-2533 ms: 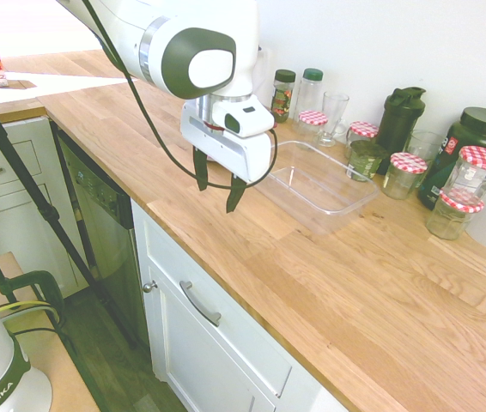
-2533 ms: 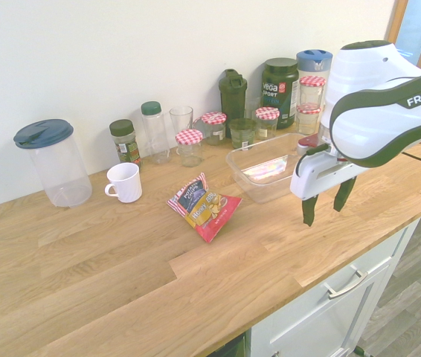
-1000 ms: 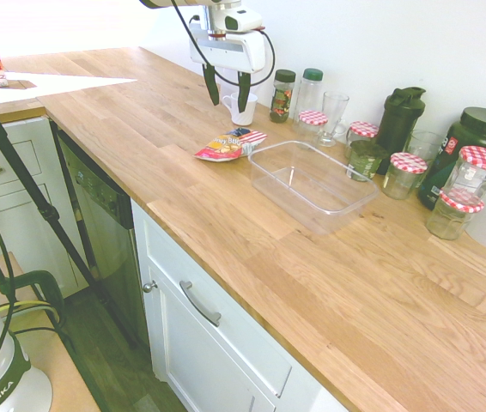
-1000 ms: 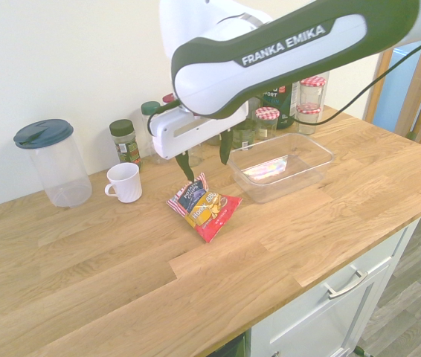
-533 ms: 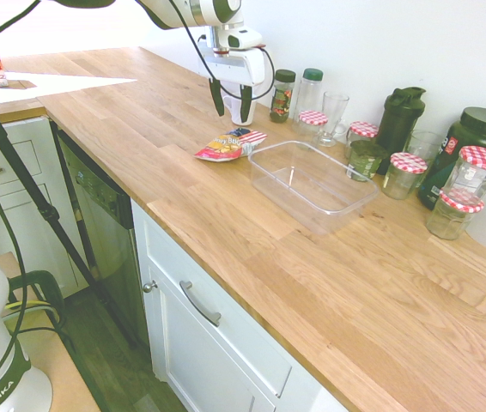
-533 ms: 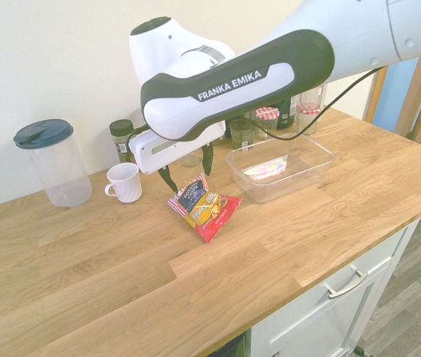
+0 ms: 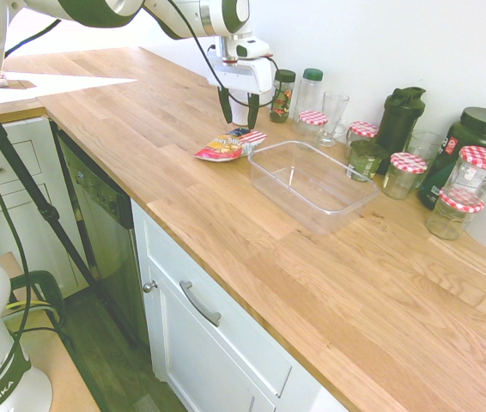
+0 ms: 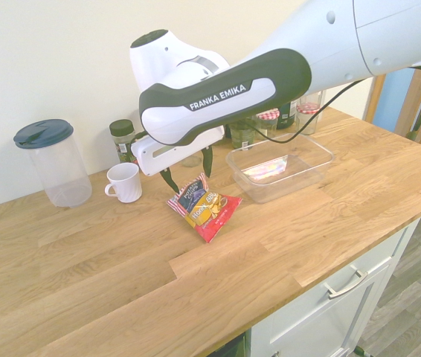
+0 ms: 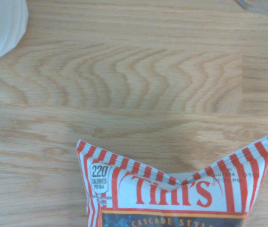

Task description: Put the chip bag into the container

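Chip bag (image 8: 204, 210): found lying on the wooden tabletop (image 8: 106, 282), near the centre of the second exterior view, outside the container. Its red-and-white striped end faces the claw (image 8: 188, 178); the wrist view shows that end at the lower part of the frame, lettered "Tim's".

Claw: fingers apart, nothing between them, positioned at the striped end in both exterior views. Whether a fingertip touches the packet cannot be determined.

Progress: approach appears nearly complete. Grasp, lift, carry and release into the clear plastic container (image 7: 313, 204) all remain outstanding. The container sits right of the bag in the second exterior view, open-topped, with no bag inside; a bright patch shows through its base.

Surroundings: a white mug (image 8: 124, 182) stands left of the bag in the same view, with a lidded plastic pitcher (image 8: 60, 167) further left. Jars with red-checked lids, a dark shaker bottle (image 7: 399, 124) and a green-capped bottle (image 7: 308, 93) line the wall, upper right of the first exterior view.

Obstructions: none noted between bag and container, save the container's raised rim, which the bag would have to clear. The mug is judged the likeliest item to be knocked during the grasp.
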